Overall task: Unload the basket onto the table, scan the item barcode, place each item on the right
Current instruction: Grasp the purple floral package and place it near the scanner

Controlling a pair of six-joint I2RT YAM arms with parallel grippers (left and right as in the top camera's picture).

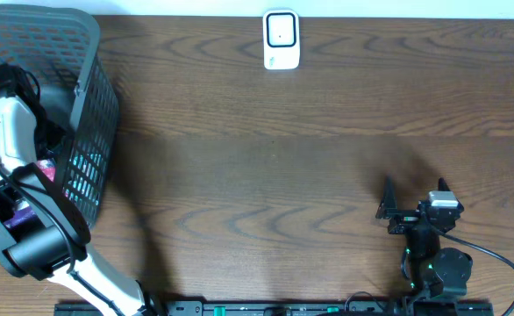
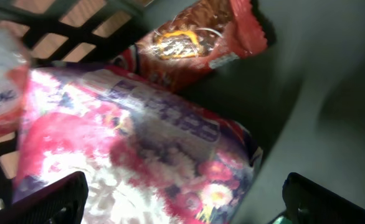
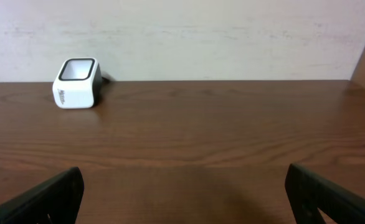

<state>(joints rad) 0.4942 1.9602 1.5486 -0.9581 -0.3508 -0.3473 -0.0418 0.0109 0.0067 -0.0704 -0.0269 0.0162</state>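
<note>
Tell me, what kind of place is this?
Probably a pretend shop checkout: a white barcode scanner sits on a wooden table, and a grey basket holds colourful packets.

Three views: one from above, two from the wrists.
The overhead looks straight down on the bench (image 1: 283, 132); the left wrist view sits very close inside the basket (image 1: 90, 61) at the overhead's upper left; the right looks low across the wood to the scanner (image 3: 76, 83), shared with the overhead.
</note>
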